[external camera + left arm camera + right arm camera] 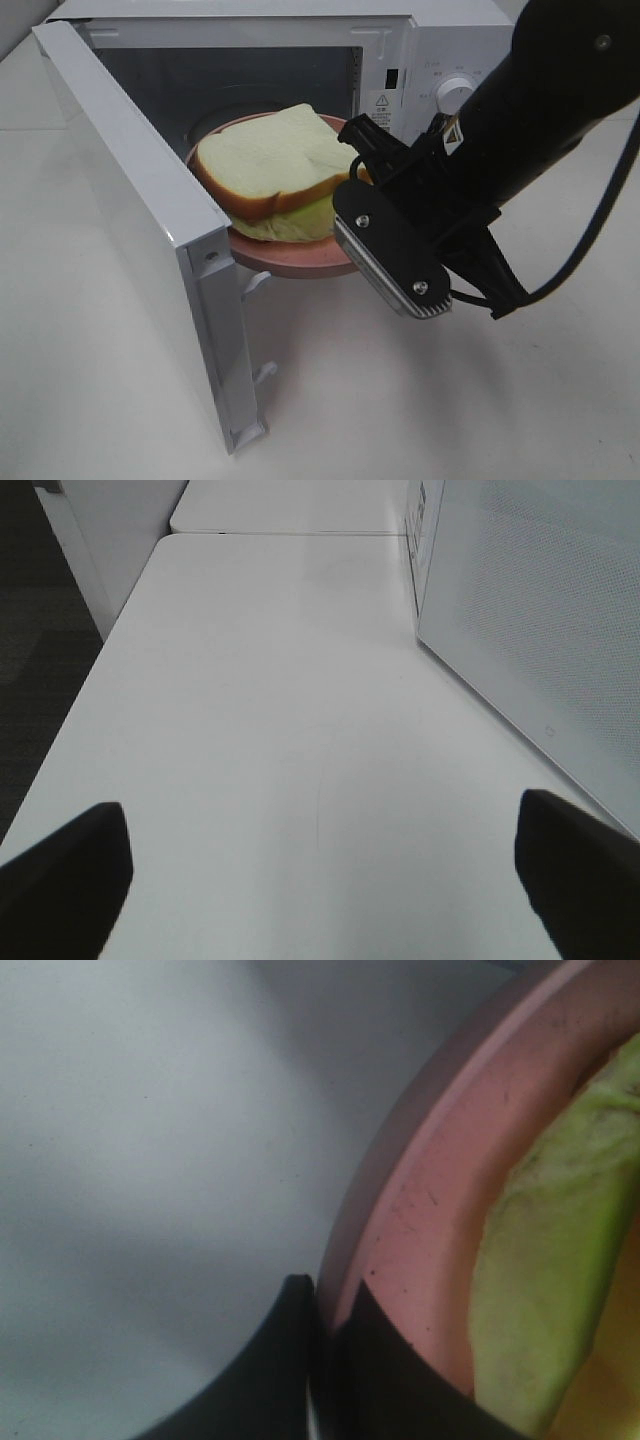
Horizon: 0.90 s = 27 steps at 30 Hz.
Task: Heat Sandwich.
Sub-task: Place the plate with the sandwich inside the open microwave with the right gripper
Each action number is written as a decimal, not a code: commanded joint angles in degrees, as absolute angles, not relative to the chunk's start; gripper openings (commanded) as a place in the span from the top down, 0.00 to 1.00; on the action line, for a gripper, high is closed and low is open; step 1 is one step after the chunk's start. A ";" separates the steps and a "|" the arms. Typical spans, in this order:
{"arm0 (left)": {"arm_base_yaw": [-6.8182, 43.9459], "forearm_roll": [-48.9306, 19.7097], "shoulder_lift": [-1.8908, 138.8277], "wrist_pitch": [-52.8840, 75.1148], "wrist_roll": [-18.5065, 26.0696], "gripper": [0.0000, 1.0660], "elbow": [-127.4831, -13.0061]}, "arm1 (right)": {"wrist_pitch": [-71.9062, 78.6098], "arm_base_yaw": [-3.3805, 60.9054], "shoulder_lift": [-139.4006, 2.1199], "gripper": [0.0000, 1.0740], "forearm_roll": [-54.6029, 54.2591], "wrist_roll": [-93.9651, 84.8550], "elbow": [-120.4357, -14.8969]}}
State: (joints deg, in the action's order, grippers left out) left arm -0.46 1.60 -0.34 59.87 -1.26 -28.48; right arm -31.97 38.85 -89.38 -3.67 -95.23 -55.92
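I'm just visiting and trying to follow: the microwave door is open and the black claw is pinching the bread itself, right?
Not quite. The door is open, but the right gripper is shut on the rim of the pink plate, not on the bread. The sandwich simply sits on that plate. The right wrist view shows this.

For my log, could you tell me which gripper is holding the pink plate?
The right gripper: its jaws are shut on the rim of the pink plate, while the left gripper hangs open over the table.
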 commanded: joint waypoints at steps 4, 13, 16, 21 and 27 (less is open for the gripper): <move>-0.63 1.72 -1.78 59.36 -1.43 0.08 -28.30 | -30.88 38.79 -92.48 1.00 -6.59 -97.75 -60.28; -0.63 1.72 -1.78 59.36 -1.43 0.08 -28.30 | -31.00 38.79 -98.03 1.00 -6.59 -97.80 -65.78; -0.63 1.72 -1.78 59.36 -1.43 0.08 -28.30 | -30.88 38.79 -100.27 1.00 -6.53 -97.80 -67.95; -0.63 1.72 -1.78 59.36 -1.43 0.08 -28.30 | -31.05 38.79 -102.96 1.00 -6.36 -97.52 -70.99; -0.63 1.72 -1.78 59.36 -1.43 0.08 -28.30 | -31.11 38.56 -105.42 1.00 -6.07 -97.00 -73.11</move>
State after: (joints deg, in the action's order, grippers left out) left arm -0.46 1.60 -0.34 59.87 -1.26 -28.48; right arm -32.31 38.85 -105.02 -5.96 -97.23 -71.96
